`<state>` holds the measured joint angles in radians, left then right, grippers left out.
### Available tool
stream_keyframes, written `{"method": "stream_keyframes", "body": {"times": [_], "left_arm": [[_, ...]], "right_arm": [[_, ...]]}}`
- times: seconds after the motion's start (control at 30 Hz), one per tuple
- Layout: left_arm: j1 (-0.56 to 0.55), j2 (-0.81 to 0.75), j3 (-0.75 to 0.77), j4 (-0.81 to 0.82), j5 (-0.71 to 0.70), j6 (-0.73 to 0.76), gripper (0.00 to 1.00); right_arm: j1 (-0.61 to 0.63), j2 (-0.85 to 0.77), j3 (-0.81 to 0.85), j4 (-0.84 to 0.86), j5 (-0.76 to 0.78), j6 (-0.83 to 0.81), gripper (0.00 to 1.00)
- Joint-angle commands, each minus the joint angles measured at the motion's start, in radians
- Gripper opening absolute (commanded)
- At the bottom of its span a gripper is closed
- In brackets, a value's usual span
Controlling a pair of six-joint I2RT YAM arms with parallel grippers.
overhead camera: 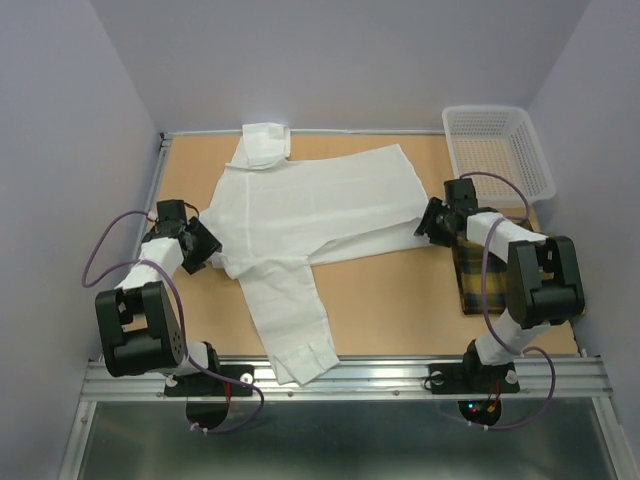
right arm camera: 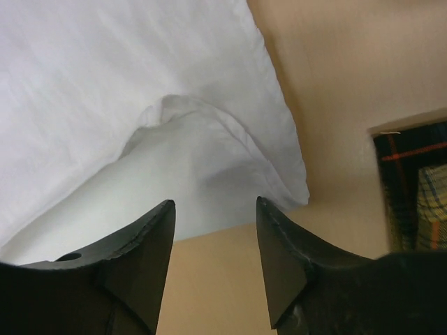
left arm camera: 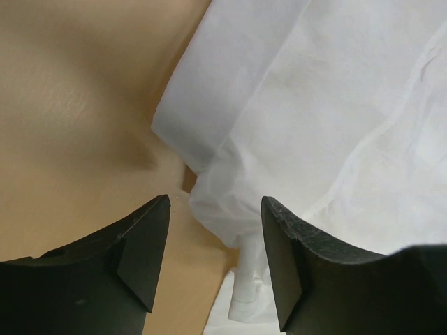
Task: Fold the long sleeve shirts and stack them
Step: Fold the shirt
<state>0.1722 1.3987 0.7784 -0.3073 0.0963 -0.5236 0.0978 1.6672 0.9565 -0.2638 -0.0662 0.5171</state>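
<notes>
Watching both grippers, I see fingers spread and pinching nothing: the left gripper (overhead camera: pixel 205 250) sits at one side edge of the white shirt (overhead camera: pixel 310 215), the right gripper (overhead camera: pixel 432 222) at the other. It lies open on the table (overhead camera: pixel 400 300). My worry is catching only the top layer, which would bunch the fold, or dragging cloth onto the folded plaid shirt (overhead camera: pixel 470 285).

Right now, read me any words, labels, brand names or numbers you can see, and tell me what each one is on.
There is no readable text in any of the three views.
white shirt: plain cloth, no tag or print showing.
plaid shirt: woven pattern only.
basket: no label visible.
table: no markings on its surface.
</notes>
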Motion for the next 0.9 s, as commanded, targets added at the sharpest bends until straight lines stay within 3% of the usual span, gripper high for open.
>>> {"method": "stream_keyframes", "body": {"times": [0.0, 0.17, 0.3, 0.47, 0.7, 0.87], "left_arm": [[0.006, -0.090, -0.016, -0.016, -0.024, 0.020, 0.66], [0.006, -0.102, -0.051, 0.011, -0.014, 0.027, 0.66], [0.006, -0.057, -0.057, 0.043, -0.015, 0.020, 0.61], [0.006, 0.002, -0.057, 0.062, -0.027, 0.022, 0.51], [0.004, 0.020, -0.105, 0.071, -0.058, 0.036, 0.48], [0.004, 0.040, -0.104, 0.076, -0.073, 0.046, 0.48]], "right_arm": [[0.045, -0.130, -0.010, -0.005, -0.063, -0.135, 0.58], [0.224, -0.239, -0.032, -0.012, -0.103, -0.204, 0.68], [0.417, -0.254, -0.039, -0.014, -0.150, -0.264, 0.69], [0.597, -0.222, -0.019, -0.017, -0.208, -0.337, 0.69], [0.842, -0.176, 0.030, -0.041, -0.216, -0.465, 0.76], [1.002, -0.078, 0.065, -0.075, -0.140, -0.551, 0.82]]}}
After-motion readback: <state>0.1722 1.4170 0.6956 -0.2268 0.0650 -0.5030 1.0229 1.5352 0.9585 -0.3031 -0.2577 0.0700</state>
